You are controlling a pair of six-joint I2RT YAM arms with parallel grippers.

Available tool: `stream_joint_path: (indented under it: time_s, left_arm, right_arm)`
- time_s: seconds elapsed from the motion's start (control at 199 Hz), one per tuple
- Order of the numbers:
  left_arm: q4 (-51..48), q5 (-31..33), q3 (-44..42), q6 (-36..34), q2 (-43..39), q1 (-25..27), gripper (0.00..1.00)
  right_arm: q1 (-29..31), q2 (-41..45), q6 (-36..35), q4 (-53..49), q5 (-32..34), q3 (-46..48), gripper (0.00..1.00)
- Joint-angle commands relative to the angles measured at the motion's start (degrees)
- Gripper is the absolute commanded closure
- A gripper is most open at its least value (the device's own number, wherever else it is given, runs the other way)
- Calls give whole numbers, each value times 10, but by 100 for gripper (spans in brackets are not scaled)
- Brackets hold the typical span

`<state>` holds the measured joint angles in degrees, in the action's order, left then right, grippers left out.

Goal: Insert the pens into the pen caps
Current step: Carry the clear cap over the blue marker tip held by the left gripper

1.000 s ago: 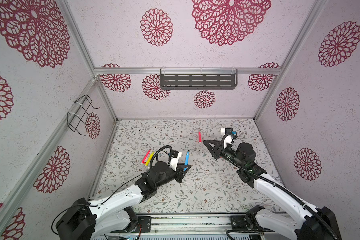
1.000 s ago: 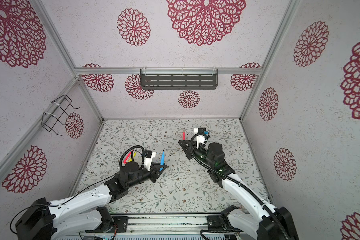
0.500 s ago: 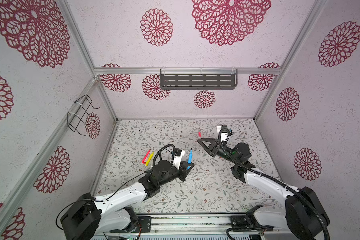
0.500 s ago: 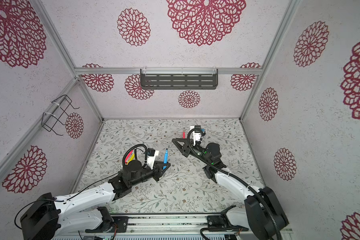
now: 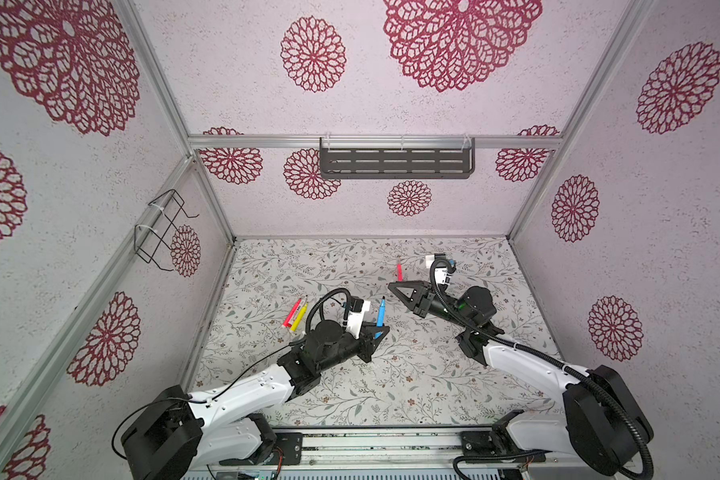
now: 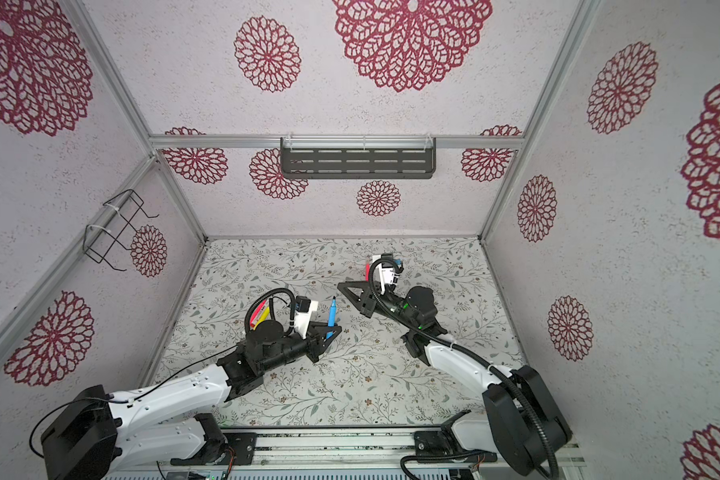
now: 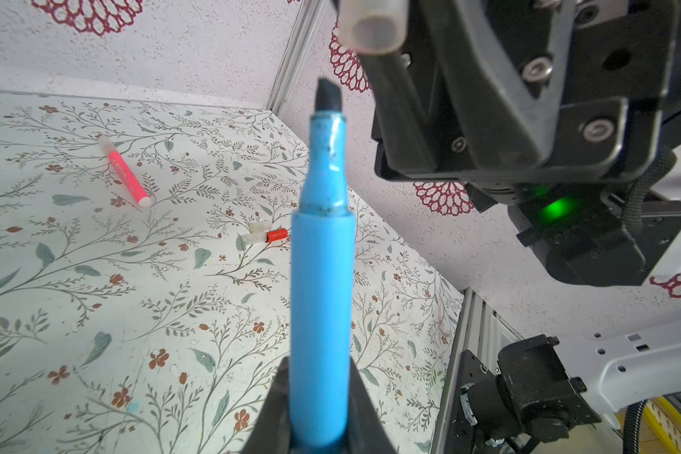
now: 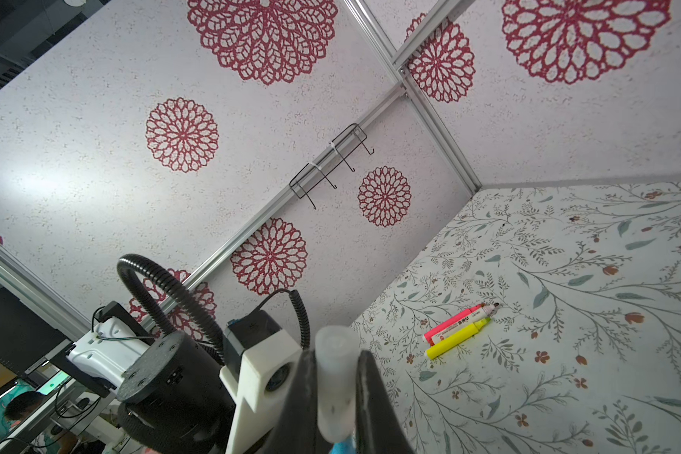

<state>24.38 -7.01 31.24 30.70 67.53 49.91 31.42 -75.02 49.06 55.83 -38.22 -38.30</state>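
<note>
Left gripper (image 7: 319, 373) clamped on blue pen (image 7: 322, 255), right gripper (image 8: 334, 365) clamped on clear cap (image 8: 331, 342), cap near pen's tip, apart

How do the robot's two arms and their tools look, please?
The left arm and the right arm have white shells and black joints. The left tool and the right tool are black triangular frames. A black ribbed hose loops over each wrist.
</note>
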Motion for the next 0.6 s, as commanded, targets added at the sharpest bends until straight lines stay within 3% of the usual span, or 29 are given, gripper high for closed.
stream_joint_path:
  time_s: [0.0,0.597]
  left_arm:
    - [8,0,18,-1,-2,6,100]
    - [-6,16,15,-6,-19,7,100]
  right_arm:
    - [6,-4,-14,12,-17,-22,100]
    - [17,-12,-20,8,-29,-27,100]
